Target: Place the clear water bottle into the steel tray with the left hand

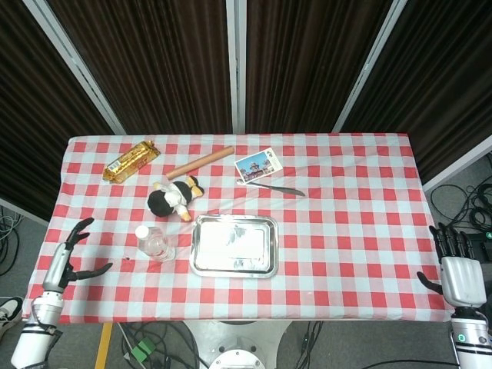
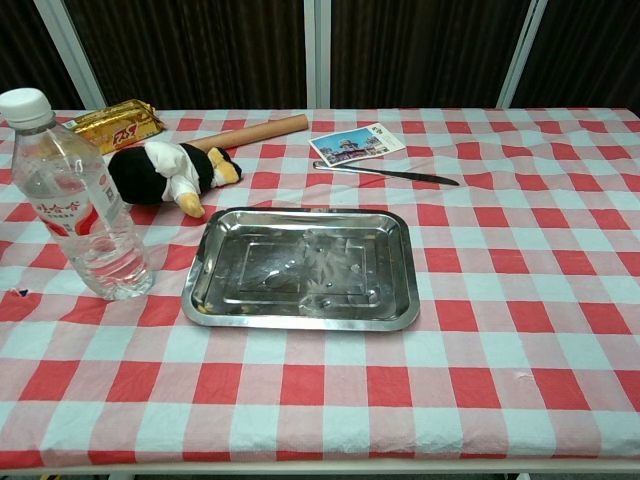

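Observation:
The clear water bottle (image 1: 156, 245) (image 2: 77, 198) with a white cap stands upright on the checked cloth, just left of the steel tray (image 1: 234, 245) (image 2: 305, 268), which lies bare in the table's front middle. My left hand (image 1: 68, 255) hovers over the table's left edge, fingers spread and holding nothing, well left of the bottle. At the table's right front corner, off the edge, my right hand (image 1: 460, 270) hangs with fingers apart and nothing in it. Neither hand shows in the chest view.
A black and white plush penguin (image 1: 174, 197) lies behind the bottle. Further back are a gold snack packet (image 1: 131, 160), a wooden rolling pin (image 1: 200, 162), a postcard (image 1: 257, 165) and a knife (image 1: 274, 187). Dark curtains stand behind the table.

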`<state>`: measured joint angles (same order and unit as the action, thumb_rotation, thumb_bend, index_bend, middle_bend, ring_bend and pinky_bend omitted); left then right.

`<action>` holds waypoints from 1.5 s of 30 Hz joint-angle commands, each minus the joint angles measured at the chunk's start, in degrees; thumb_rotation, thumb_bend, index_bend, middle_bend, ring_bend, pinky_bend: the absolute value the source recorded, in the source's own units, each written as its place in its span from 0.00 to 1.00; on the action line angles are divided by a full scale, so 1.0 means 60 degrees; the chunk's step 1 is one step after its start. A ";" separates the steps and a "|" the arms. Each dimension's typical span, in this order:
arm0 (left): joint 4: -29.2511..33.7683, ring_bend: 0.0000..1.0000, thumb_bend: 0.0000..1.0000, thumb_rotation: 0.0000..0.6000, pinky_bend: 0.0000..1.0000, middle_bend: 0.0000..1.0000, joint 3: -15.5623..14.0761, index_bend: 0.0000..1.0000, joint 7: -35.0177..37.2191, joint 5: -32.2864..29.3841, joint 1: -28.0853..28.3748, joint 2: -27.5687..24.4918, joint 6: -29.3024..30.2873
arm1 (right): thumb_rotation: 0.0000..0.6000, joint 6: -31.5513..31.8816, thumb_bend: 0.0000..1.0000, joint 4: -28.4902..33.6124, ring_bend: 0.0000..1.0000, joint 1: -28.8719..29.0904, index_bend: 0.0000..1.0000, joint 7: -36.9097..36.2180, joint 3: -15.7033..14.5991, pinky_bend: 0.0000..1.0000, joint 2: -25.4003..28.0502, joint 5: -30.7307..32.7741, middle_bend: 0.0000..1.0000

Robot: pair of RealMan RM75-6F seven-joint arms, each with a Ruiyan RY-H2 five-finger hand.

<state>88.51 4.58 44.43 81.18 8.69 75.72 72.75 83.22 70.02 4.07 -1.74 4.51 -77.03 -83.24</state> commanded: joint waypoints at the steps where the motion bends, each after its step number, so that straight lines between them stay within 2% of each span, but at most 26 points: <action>1: -0.0097 0.09 0.00 1.00 0.16 0.18 -0.0035 0.16 0.0204 0.0224 0.0134 0.0320 -0.0058 | 1.00 -0.0013 0.09 0.0001 0.00 0.0006 0.04 0.0015 0.0002 0.00 -0.0004 0.0012 0.01; 14: -0.0083 0.09 0.00 1.00 0.16 0.17 0.0372 0.16 -0.0064 0.0351 0.0796 0.1307 -0.0142 | 1.00 -0.0128 0.09 0.0120 0.00 0.0030 0.04 0.0010 0.0049 0.00 0.0067 0.0133 0.01; 24: -0.0180 0.09 0.00 1.00 0.16 0.18 0.0174 0.16 0.0026 0.0284 0.1179 0.1702 -0.0757 | 1.00 -0.0121 0.09 0.0121 0.00 0.0020 0.04 -0.0120 0.0058 0.00 0.0119 0.0141 0.01; 28: -0.0278 0.15 0.00 1.00 0.23 0.21 -0.0043 0.18 0.0277 0.0398 0.1070 0.1658 -0.0662 | 1.00 -0.0174 0.09 0.0078 0.00 0.0026 0.04 -0.0190 0.0072 0.00 0.0128 0.0185 0.01; 32: -0.0323 0.22 0.00 1.00 0.30 0.25 -0.0021 0.22 0.0446 0.0415 0.1117 0.1697 -0.0638 | 1.00 -0.0213 0.09 0.0057 0.00 0.0030 0.04 -0.0213 0.0071 0.00 0.0131 0.0209 0.01; 35: -0.0381 0.24 0.00 1.00 0.32 0.30 0.0089 0.27 0.0491 0.0263 0.1177 0.1811 -0.0681 | 1.00 -0.0221 0.09 0.0049 0.00 0.0025 0.04 -0.0238 0.0073 0.00 0.0142 0.0224 0.01; 38: -0.0511 0.25 0.00 1.00 0.33 0.34 0.0503 0.30 0.0246 -0.0202 0.1514 0.2192 -0.1042 | 1.00 -0.0241 0.09 0.0029 0.00 0.0024 0.04 -0.0291 0.0079 0.00 0.0149 0.0242 0.01; 45: -0.0706 0.25 0.02 1.00 0.33 0.35 0.0683 0.34 0.0315 -0.0559 0.1672 0.2508 -0.1303 | 1.00 -0.0371 0.09 0.0043 0.00 0.0043 0.04 -0.0329 0.0086 0.00 0.0182 0.0322 0.01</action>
<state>84.34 8.62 46.25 77.89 18.67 90.69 64.99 81.00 70.28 4.32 -3.70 5.02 -75.95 -81.33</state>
